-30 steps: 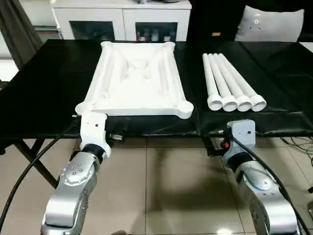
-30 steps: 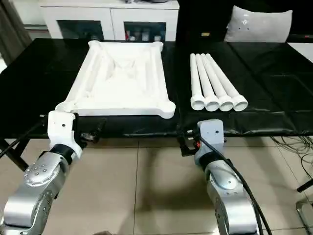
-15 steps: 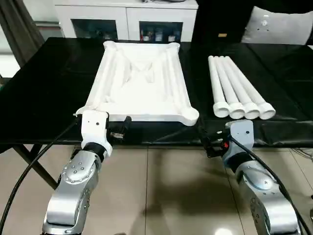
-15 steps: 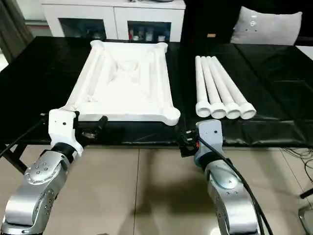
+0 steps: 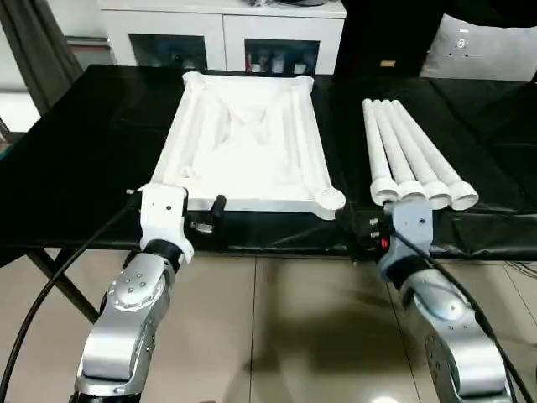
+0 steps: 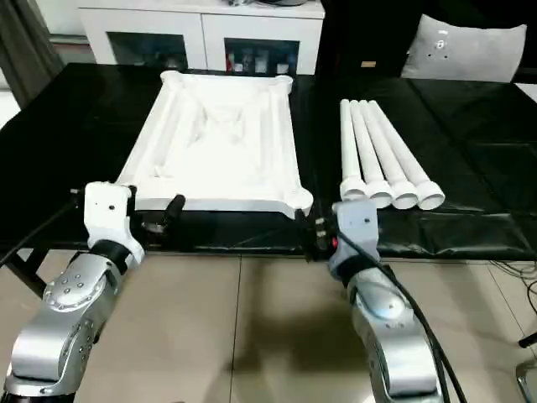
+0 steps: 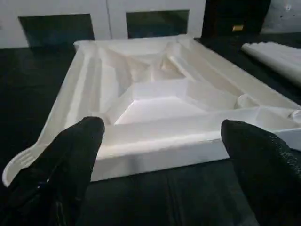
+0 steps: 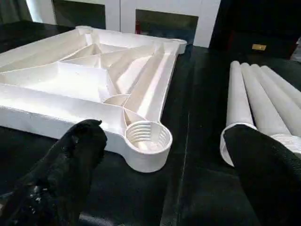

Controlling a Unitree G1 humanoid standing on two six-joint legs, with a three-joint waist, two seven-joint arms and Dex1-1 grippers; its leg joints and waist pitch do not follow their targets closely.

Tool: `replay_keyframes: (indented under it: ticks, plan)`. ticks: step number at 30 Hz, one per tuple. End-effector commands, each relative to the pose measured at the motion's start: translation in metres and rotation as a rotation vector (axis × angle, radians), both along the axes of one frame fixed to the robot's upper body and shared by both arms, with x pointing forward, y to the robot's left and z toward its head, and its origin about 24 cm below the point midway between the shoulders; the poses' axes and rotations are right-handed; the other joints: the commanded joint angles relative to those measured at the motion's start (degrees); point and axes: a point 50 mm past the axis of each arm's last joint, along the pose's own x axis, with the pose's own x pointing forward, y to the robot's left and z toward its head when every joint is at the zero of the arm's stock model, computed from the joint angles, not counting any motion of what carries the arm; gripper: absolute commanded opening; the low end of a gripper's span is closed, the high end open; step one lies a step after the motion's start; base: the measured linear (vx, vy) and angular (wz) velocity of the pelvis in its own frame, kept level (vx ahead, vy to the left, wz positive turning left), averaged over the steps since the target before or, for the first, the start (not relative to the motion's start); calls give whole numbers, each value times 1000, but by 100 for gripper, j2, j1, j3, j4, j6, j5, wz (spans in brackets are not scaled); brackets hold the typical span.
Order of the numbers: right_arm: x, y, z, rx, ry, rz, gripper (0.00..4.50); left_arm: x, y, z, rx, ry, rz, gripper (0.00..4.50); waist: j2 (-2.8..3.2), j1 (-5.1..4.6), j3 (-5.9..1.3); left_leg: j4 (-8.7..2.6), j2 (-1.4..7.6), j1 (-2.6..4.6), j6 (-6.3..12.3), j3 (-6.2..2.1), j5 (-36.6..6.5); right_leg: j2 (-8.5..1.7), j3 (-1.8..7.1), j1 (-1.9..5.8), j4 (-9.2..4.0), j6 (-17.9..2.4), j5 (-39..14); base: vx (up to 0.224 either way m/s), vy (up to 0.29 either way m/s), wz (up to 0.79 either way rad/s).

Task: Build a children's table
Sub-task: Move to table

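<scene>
From the head camera I see the top lying ribs-up on the black table, its long axis running from the near edge toward the far edge, its near corners close to the near edge. The four legs lie side by side to its right, parallel to it, wide ends toward me, with a bare strip of table between. Open black surface remains left of the top and right of the legs. The left gripper hangs at the near edge by the top's near-left corner; the right gripper sits at the near edge between top and legs. Compared with a second ago, both grippers have risen closer to the table edge.

On the left wrist view, my left fingers stand spread wide, the top's near side between them, nothing gripped.

On the right wrist view, the right fingers are spread too, framing the threaded corner socket and the nearest leg's end.
</scene>
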Motion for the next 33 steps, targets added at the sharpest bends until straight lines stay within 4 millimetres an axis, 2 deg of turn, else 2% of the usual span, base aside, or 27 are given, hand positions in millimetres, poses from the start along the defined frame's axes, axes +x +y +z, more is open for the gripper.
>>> replay_keyframes:
  ticks: [1, 2, 3, 4, 5, 8, 12, 14, 15, 16, 17, 18, 19, 20, 21, 22, 23, 24, 25, 26, 27, 28, 29, 30, 31, 32, 33]
  plan:
    - [2, -5, 1, 5, -2, -25, 450, 2, -2, -1, 7, 0, -10, 448, 61, -69, -264, -495, 503, 584, 94, -103, -1034, -71, 60, -168, -89, -1146, -15, 0, 0, 0]
    - [2, -6, 1, 4, -4, -27, 450, 2, -2, -2, 7, 1, -10, 448, 70, -63, -239, -515, 560, 738, -50, -84, -1371, -108, 38, -295, -69, -1157, -127, 15, -5, -26]
    - [3, -6, 1, -12, -9, -24, 450, 2, -2, -2, 9, 1, -9, 448, -66, -9, -182, -448, 197, 141, 262, -13, -1407, -285, 149, 151, -294, -1118, -10, 0, 0, 0]
    - [3, -6, 1, -16, -9, -22, 450, 2, -2, -2, 10, 1, -9, 448, -50, 72, -246, -354, 87, 123, 346, 54, -1188, -324, 231, 231, -336, -1099, 137, 0, 0, 0]
    - [3, -6, 0, -23, -8, -20, 450, 2, -2, -2, 11, 1, -10, 448, -103, 58, -251, -282, 57, -53, 434, 21, -857, -346, 296, 377, -388, -1120, 5, 0, 0, 0]
    - [3, -5, 0, -20, -7, -19, 450, 2, -2, -2, 13, -1, -10, 448, -11, 58, -350, -318, 105, 41, 565, -58, -307, -172, 135, 312, -284, -1014, 462, 0, 0, 0]
    - [4, -4, 0, -21, -5, -15, 450, 2, -2, -2, 12, 0, -10, 448, -8, 5, -374, -289, 183, 205, 1182, -176, 58, -126, 1, 172, -88, -944, 1205, 47, 5, 5]
    - [4, -4, -1, -20, 4, -10, 450, 2, -3, -3, 13, 0, -11, 448, -39, 34, -362, -254, 112, 86, 1274, -129, 97, -174, 40, 261, -144, -969, 1182, 0, 0, 0]
    - [3, -3, -3, -20, 20, 0, 450, 2, -3, -3, 14, 1, -12, 448, 7, 33, -378, -338, 321, 429, 798, -102, -77, -46, 113, 45, -1, -998, 977, 0, 0, 0]
    - [3, -3, -3, -20, 20, 0, 450, 2, -3, -4, 14, 2, -12, 448, 86, -13, -330, -412, 699, 989, 203, -154, -425, -70, 29, -478, 191, -977, 393, 0, 0, 0]
    - [3, -3, -3, -21, 18, 1, 450, 2, -3, -4, 14, 2, -13, 448, -1, -112, -278, -477, 842, 1011, 97, -211, -581, -149, -3, -570, 287, -917, 233, 31, -29, -52]
    - [3, -3, -2, -16, 8, -2, 450, 2, -3, -4, 13, 3, -13, 448, -66, -56, -170, -480, 745, 904, -71, 12, -1172, -282, 61, -516, 182, -931, 43, 44, -39, -62]
    - [3, -3, -2, -20, 2, 1, 450, 2, -3, -5, 13, 4, -14, 448, -382, 182, -188, -62, -63, -99, 123, 220, -1052, -302, 431, 351, -194, -863, 546, 44, -39, -62]
    - [3, -3, -2, -21, 2, 1, 450, 2, -3, -5, 13, 4, -14, 448, -84, 325, -367, 46, -69, -118, 245, 143, -785, -601, 614, 480, -228, -880, 900, 72, -45, -21]
    - [3, -3, -1, -24, -2, 5, 450, 1, -4, -6, 13, 6, -15, 448, -242, 257, -310, 214, -36, -424, 488, -64, -435, -660, 672, 614, -297, -924, 1315, 58, -43, -3]
    - [3, -2, -1, -25, -4, 9, 450, 1, -4, -6, 13, 7, -16, 448, -123, 220, -360, 88, -36, -535, 531, -170, 101, -372, 457, 625, -151, -772, 1869, 58, -43, -3]
    - [3, -2, -1, -24, -5, 11, 450, 1, -4, -6, 13, 7, -16, 448, -12, 196, -397, -2, -10, -443, 492, -214, 274, -206, 313, 558, -55, -694, 2024, 58, -13, -7]
    - [3, -2, -1, -24, -5, 13, 450, 2, -4, -6, 13, 8, -17, 448, 76, 111, -412, -100, 66, -69, 584, -331, 428, 26, 97, 302, 102, -520, 2130, 114, -32, 5]
    - [3, -1, -1, -27, -5, 15, 450, 2, -4, -6, 13, 8, -17, 448, 95, -114, -473, -128, 357, 430, 1257, -656, 989, 59, -94, -112, 403, -529, 1821, 114, -32, 5]
    - [3, -1, -1, -28, -6, 16, 450, 2, -4, -6, 13, 7, -18, 448, 127, -213, -480, -132, 528, 656, 1799, -849, 1339, -32, -162, -406, 498, -530, 1238, 106, -38, 7]
    - [3, -1, -1, -29, -6, 18, 450, 2, -4, -6, 12, 7, -18, 448, 41, -292, -441, -174, 867, 872, 2563, -1058, 1298, -290, -82, -777, 605, -552, 136, 0, 0, 0]
    - [3, -1, -1, -30, -7, 19, 450, 2, -4, -6, 12, 6, -18, 448, -37, -217, -388, -38, 693, 723, 2675, -883, 1273, -463, 64, -729, 425, -696, 328, 0, 0, 0]
    - [3, -1, -1, -31, -7, 20, 450, 2, -4, -6, 12, 6, -19, 448, -162, -168, -373, 112, 323, 379, 2441, -547, 1030, -518, 181, -381, 166, -850, 843, 0, 0, 0]
    - [3, -1, -1, -31, -7, 21, 450, 2, -4, -7, 12, 6, -19, 448, -256, 84, -278, 493, -252, -414, 1813, -232, 263, -736, 671, 333, -260, -1106, 1100, 0, 0, 0]
    - [3, -1, -1, -32, -7, 22, 450, 2, -4, -7, 14, 7, -20, 448, -185, 185, -334, 567, -89, -563, 1206, -334, 135, -853, 689, 519, -269, -1285, 994, 0, 0, 0]
    - [3, -1, -1, -33, -7, 23, 450, 1, -5, -7, 14, 7, -20, 448, -216, 174, -288, 451, -96, -581, 986, -319, 158, -682, 560, 513, -263, -1330, 955, 0, 0, 0]
    - [3, -1, -2, -34, -8, 24, 450, 1, -5, -8, 15, 8, -22, 448, -44, 168, -324, 116, -7, -453, 668, -325, 383, -380, 260, 473, -150, -1270, 1096, 0, 0, 0]
